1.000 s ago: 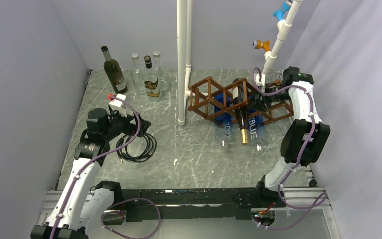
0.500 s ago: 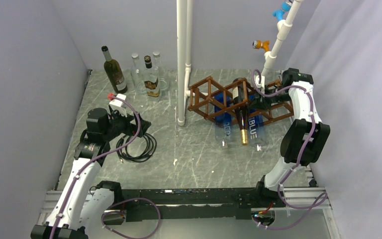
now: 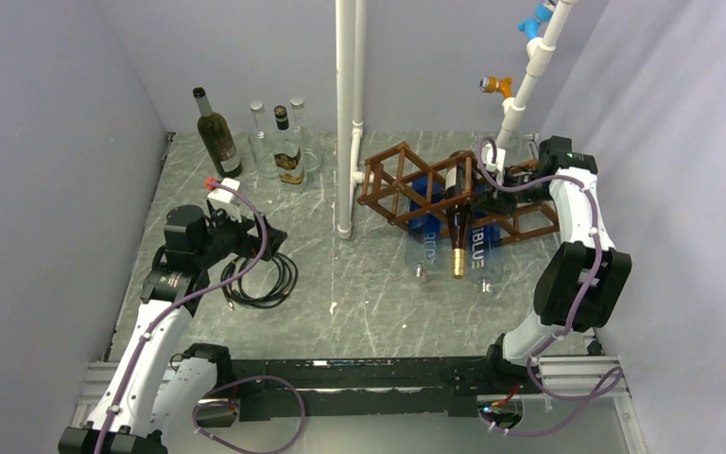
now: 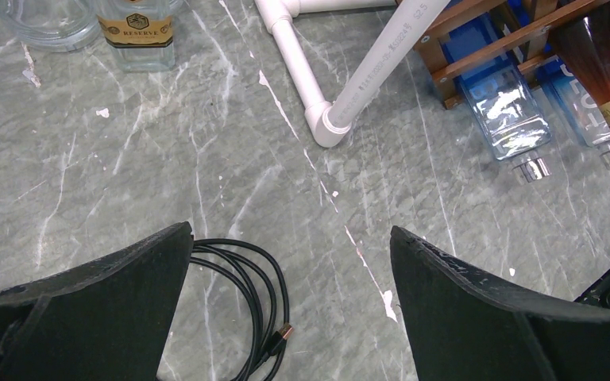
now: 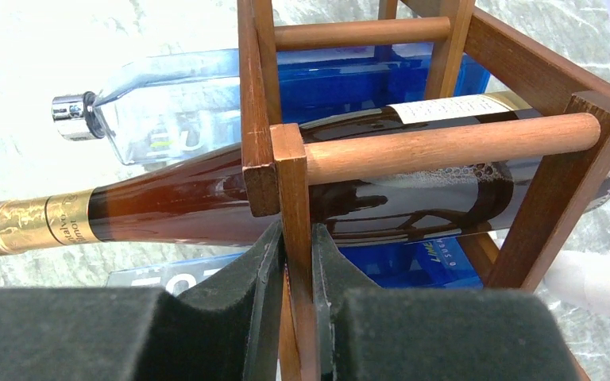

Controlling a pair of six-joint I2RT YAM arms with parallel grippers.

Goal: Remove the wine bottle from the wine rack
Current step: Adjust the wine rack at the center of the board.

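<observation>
Top external view: at the near edge a black rail (image 3: pixel 359 374) crosses a grey marbled counter (image 3: pixel 359 293) with white veins and a few white flecks. Over that counter the left tool (image 4: pixel 290 234) hangs spread wide and empty, with a coiled black cable (image 3: pixel 260 279) just below it. Farther on, right of centre, the rack (image 3: pixel 392 184) sits on the counter. The wine bottle (image 3: pixel 456 213) lies in it with its gold-foiled neck poking toward the near side, and two blue bottles (image 3: pixel 482 248) lie beneath. The right tool (image 5: pixel 295 238) is clenched on one thin wooden bar of the rack — the wine bottle lies just beyond its fingers. A white pipe (image 3: pixel 347 113) stands upright beside the rack. Far left, several upright bottles (image 3: pixel 274 142) cluster near the back wall (image 3: pixel 416 57) — plain grey walls close in three sides.
</observation>
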